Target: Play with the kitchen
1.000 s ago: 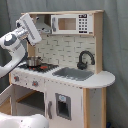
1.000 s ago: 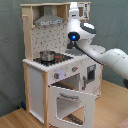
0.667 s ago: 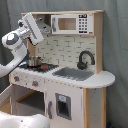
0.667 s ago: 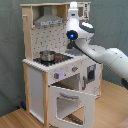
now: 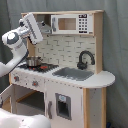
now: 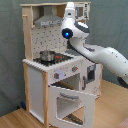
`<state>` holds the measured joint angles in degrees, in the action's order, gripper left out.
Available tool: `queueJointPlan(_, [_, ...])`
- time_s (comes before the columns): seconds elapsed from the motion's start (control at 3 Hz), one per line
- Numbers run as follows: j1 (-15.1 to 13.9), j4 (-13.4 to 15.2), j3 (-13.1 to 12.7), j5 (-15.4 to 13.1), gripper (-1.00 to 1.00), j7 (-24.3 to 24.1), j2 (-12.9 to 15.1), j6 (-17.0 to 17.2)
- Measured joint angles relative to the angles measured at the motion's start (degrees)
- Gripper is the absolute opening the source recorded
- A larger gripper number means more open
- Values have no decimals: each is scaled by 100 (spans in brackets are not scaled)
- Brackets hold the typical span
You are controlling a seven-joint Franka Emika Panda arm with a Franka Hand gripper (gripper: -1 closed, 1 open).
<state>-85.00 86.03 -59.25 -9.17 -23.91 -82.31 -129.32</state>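
while the arm (image 5: 15, 42) is raised up at the top shelf of the kitchen (image 5: 92, 95), the gripper (image 5: 46, 29) sits level with the microwave (image 5: 71, 23), just beside its door edge on the first exterior view's left; compared with a second ago the wrist has barely moved; cannot tell whether the fingers are apart or together, nothing resolves at the tip in either view; in the second exterior view the gripper (image 6: 70, 7) is up near the top edge of the kitchen (image 6: 35, 75), to the second exterior view's right of the grey range hood (image 6: 46, 19); kitchen stands on the wood floor against a grey-green backdrop, filling the middle of both exterior views; pot (image 6: 47, 55) sits on the stovetop (image 6: 55, 58), untouched, well below the hand; oven door (image 6: 71, 104) hangs open, tilted down and outward in the second exterior view; black faucet (image 5: 84, 59) and sink (image 5: 74, 74) are clear of the arm; my read: the raised position means the microwave is the next thing being played with, probably its door or handle; contact not confirmed yet; risk is clipping the hood or the shelf edge on approach
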Motion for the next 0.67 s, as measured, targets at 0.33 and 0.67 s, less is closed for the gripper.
queueJointPlan(0.33, [-57,-75,-121,370,-100,1,87,416])
queueJointPlan(0.67, [-63,-265,-245,407,-100,205,569,475])
